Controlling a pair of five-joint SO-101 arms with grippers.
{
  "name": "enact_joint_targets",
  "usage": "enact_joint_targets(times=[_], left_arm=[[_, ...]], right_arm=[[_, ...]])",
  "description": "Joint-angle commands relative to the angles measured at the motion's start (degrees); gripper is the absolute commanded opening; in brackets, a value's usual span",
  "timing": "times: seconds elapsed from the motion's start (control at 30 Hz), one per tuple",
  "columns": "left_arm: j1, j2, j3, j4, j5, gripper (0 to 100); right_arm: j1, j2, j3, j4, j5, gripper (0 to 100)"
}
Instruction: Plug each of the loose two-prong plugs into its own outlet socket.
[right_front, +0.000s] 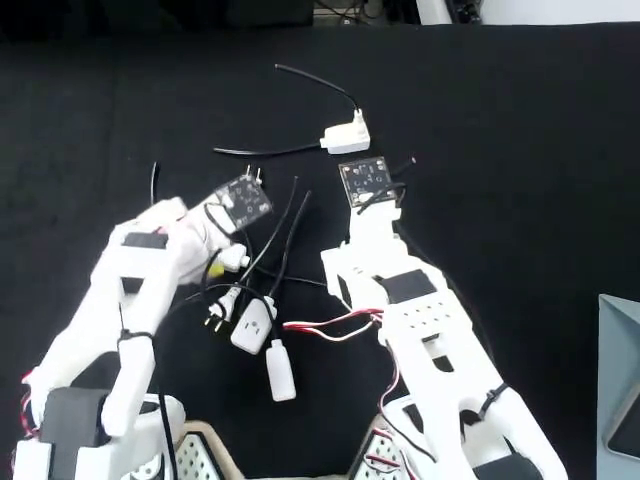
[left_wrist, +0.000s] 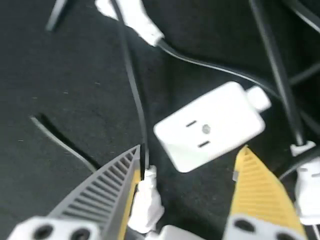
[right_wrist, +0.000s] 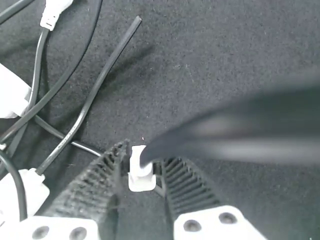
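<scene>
Right pincer (right_wrist: 142, 156), white plug (right_wrist: 139, 177) clamped inside

Black table (right_front: 520, 150) bears white sockets (right_front: 253, 325), plugs (right_front: 218, 312) (cords (right_front: 290, 215) tangled).

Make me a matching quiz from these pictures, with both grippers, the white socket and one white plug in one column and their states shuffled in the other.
Things
1. left gripper
2. right gripper
3. white socket
4. white plug

States
A. pinched in a gripper
B. open
C. lying between open jaws, two slots showing
D. shut on something

Pairs: 1-B, 2-D, 3-C, 4-A
</scene>
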Motion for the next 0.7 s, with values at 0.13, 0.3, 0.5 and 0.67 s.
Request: enact_joint_targets(times=[0.13, 0.3, 0.5, 0.67], left_arm=[[0.66, 10.64, -18.33, 12.04, -5.98, 31], [0.84, 20.4, -29.41, 19.96, -9.93, 31], [1.45, 27.08, -35.82, 20.66, -10.2, 31], [3.3, 30.15, -36.7, 20.57, -10.02, 29]], right_arm=[[0.88, 0.22, -2.33, -0.88, -0.62, 1.2], [0.88, 0.22, -2.07, -0.88, -0.35, 1.3], [0.88, 0.22, -2.07, -0.88, -0.26, 1.3], [0.88, 0.22, -1.98, -0.88, -0.26, 1.3]])
